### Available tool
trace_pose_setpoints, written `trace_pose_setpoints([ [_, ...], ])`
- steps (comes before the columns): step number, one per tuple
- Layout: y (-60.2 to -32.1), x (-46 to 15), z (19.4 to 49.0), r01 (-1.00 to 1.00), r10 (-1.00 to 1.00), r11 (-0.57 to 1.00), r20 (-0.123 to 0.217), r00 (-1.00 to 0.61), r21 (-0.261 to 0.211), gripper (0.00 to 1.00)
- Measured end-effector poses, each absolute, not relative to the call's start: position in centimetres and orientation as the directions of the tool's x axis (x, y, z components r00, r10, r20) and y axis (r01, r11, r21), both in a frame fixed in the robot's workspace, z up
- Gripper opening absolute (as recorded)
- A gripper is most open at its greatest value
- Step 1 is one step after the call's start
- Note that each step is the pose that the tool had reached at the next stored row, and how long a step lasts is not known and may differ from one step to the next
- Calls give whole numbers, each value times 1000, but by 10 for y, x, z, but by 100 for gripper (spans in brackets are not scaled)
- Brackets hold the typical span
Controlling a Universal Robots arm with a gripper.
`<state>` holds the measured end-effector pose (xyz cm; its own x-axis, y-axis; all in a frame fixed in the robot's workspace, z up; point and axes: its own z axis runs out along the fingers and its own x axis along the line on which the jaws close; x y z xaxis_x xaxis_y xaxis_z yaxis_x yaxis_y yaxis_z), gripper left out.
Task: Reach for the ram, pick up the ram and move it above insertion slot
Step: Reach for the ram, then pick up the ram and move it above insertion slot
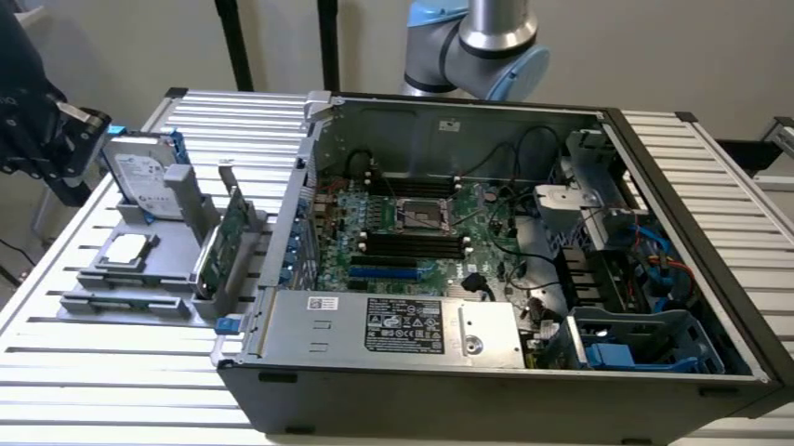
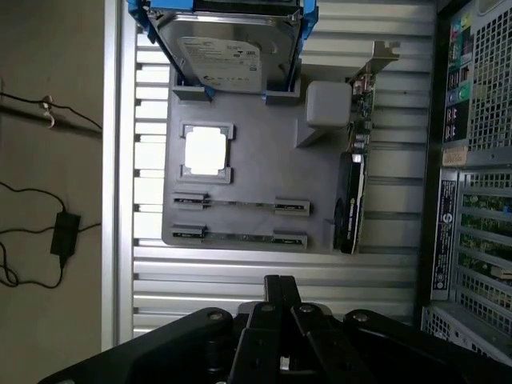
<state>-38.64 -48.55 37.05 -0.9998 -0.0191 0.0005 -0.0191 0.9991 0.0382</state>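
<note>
Two ram sticks stand on edge in end holders at the front of a grey tray (image 2: 256, 172); they appear as thin lines, one ram (image 2: 240, 203) and a second stick (image 2: 238, 237) parallel to it. My gripper (image 2: 280, 282) hangs over the slatted table just off the tray's ram side, shut with nothing between its fingers. In the exterior view the gripper (image 1: 50, 130) is a dark shape at the far left, apart from the tray (image 1: 87, 302). The insertion slot (image 1: 410, 243) is among several parallel black sockets on the motherboard inside the open case.
The tray also holds a hard drive (image 1: 143, 177) in a blue frame, a processor (image 2: 206, 150), and a taller green card (image 1: 221, 246) with a metal bracket. A shorter blue slot (image 1: 385, 272) lies beside the black sockets. Case walls (image 1: 279, 251), cables and the power supply (image 1: 397, 325) surround the board.
</note>
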Motion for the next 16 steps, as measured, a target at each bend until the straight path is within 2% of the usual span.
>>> trace_pose_setpoints([
  [16, -486, -386, 369, -263, -263, 964, 0, -965, 38, 11],
])
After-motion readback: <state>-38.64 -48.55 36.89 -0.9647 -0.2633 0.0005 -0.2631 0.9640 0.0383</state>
